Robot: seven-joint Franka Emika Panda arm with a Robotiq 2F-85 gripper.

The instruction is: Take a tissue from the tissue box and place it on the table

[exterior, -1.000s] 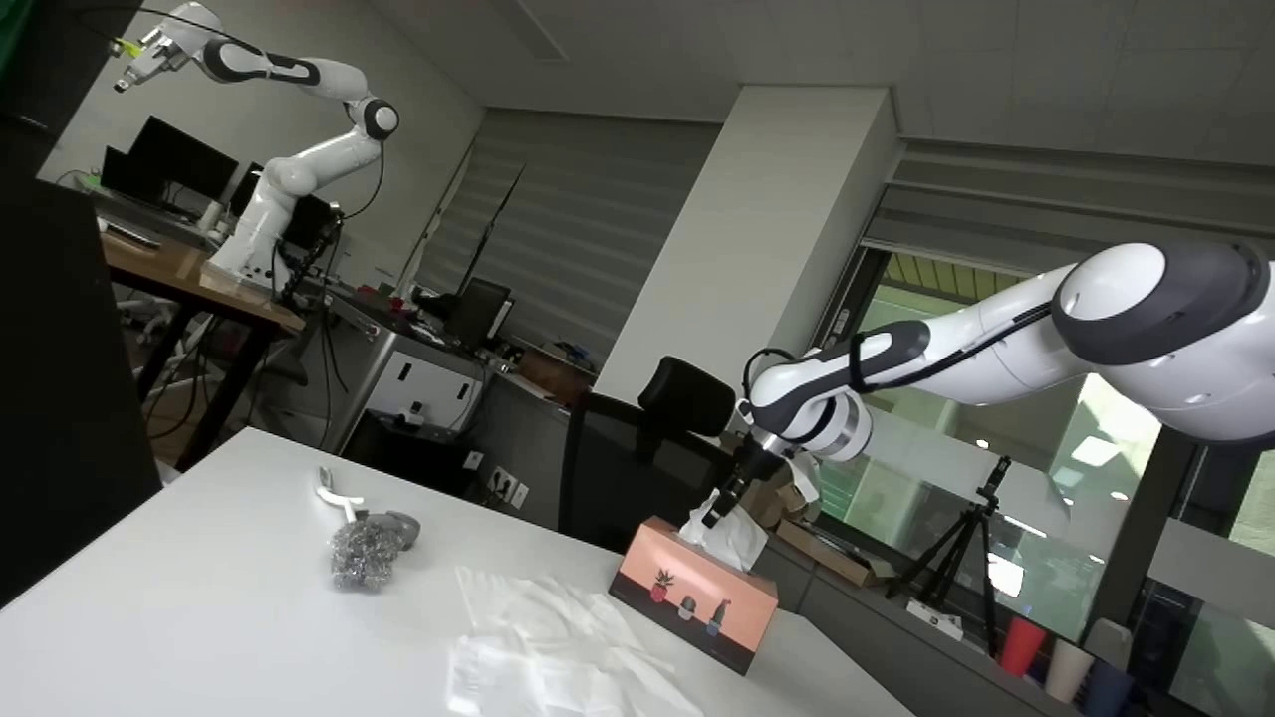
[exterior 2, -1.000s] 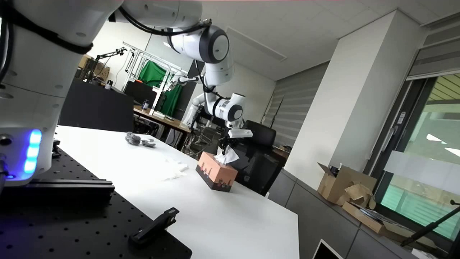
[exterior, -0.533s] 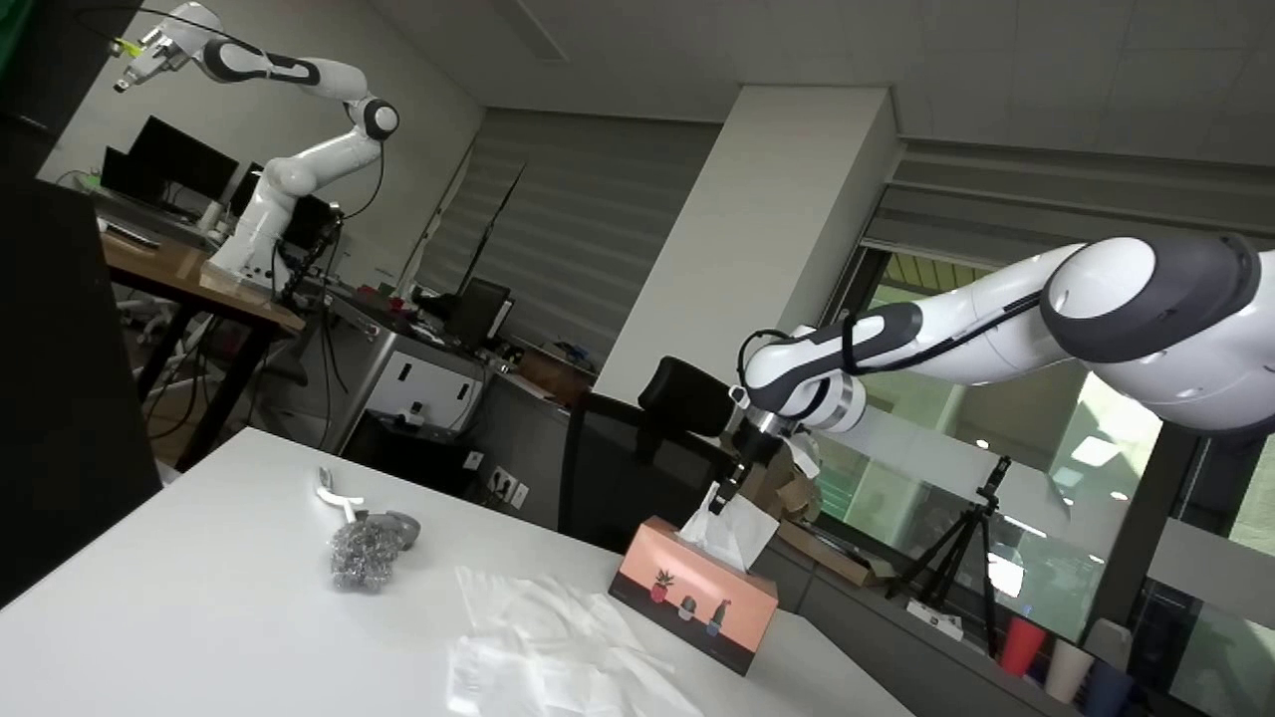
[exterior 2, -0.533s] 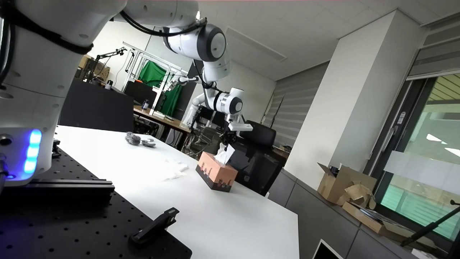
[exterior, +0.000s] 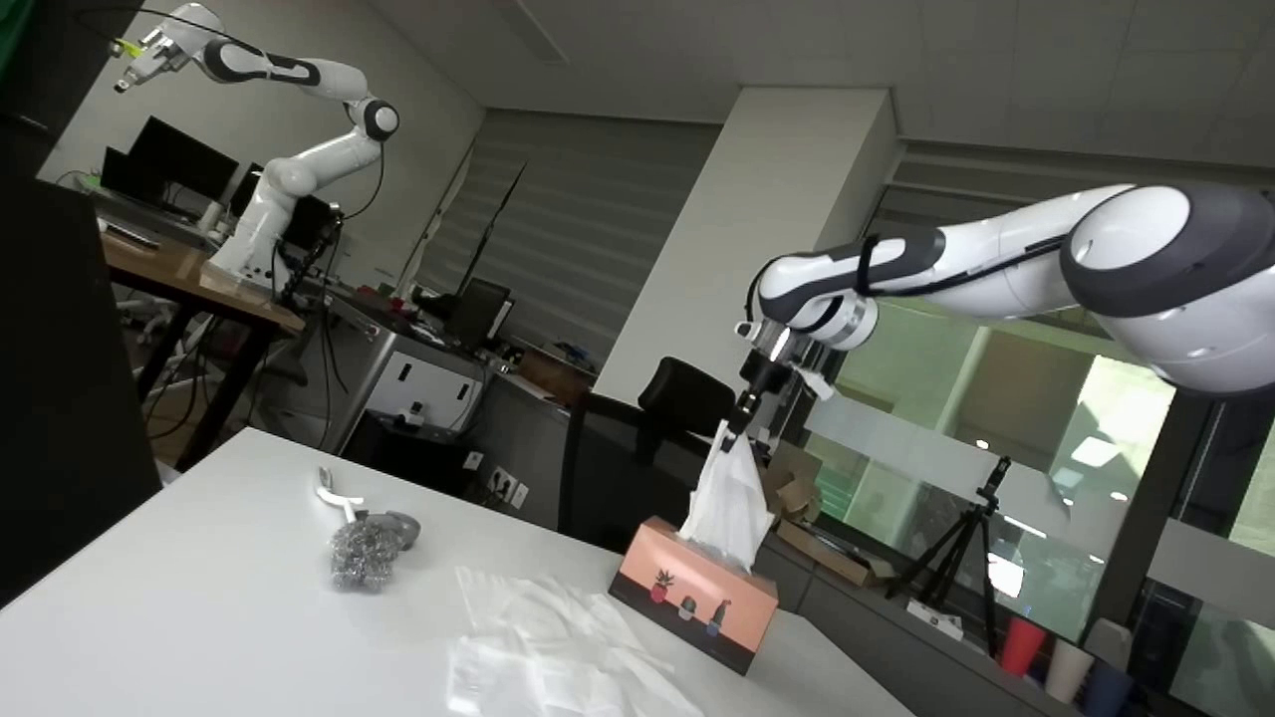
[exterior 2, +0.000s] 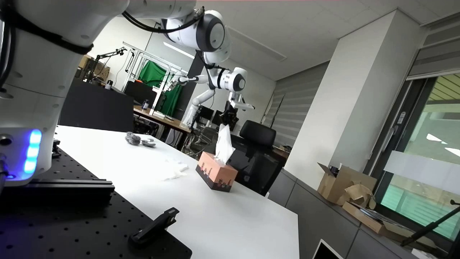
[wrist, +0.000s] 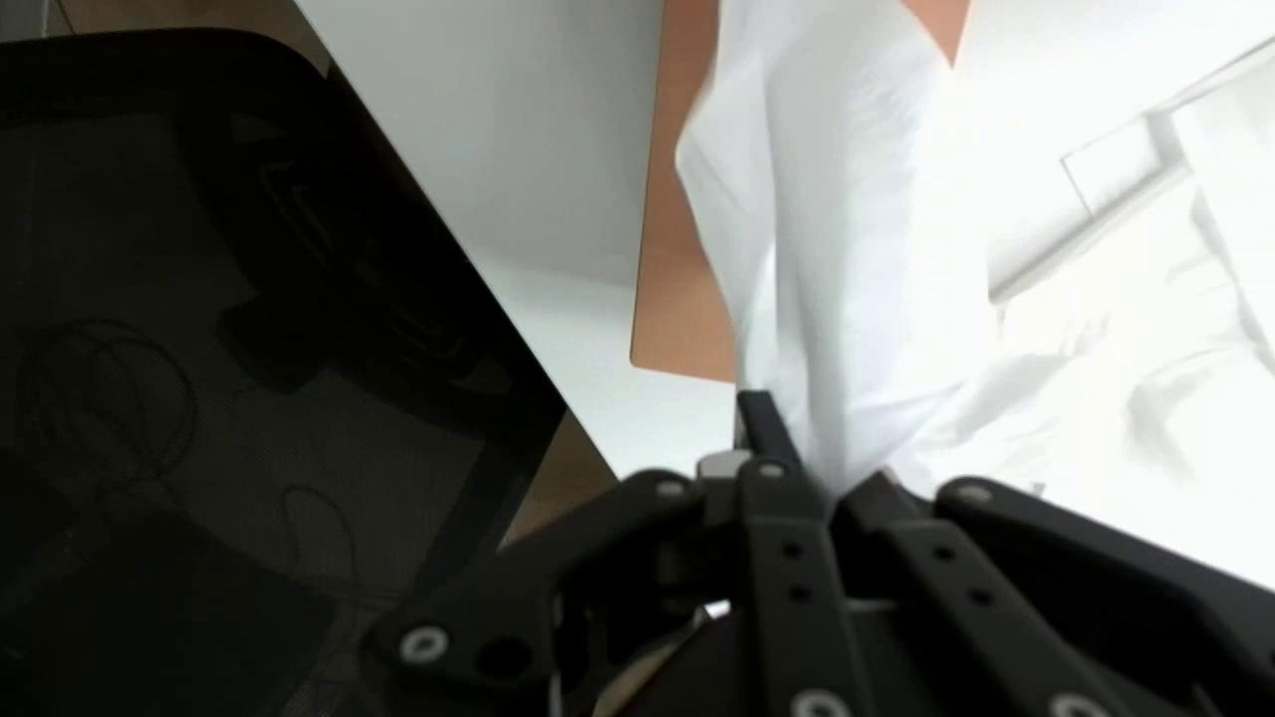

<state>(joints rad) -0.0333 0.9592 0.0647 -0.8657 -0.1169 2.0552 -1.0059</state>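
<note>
White worktop [exterior: 219,568] below tool [exterior: 731,438]. Tool narrow, pinching upper end of tissue [exterior: 730,503]; tissue hangs beneath, lower part at opening of tissue box [exterior: 694,600]. Grasp done, pull-out looks partial; freeing tissue, laying it on worktop remain. Loose sheets [exterior: 553,647] lie below tool, beside tissue box.

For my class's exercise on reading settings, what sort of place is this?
Probably a robotics lab: besides the working arm, another robot arm stands in the background, with computer monitors near it.
</note>
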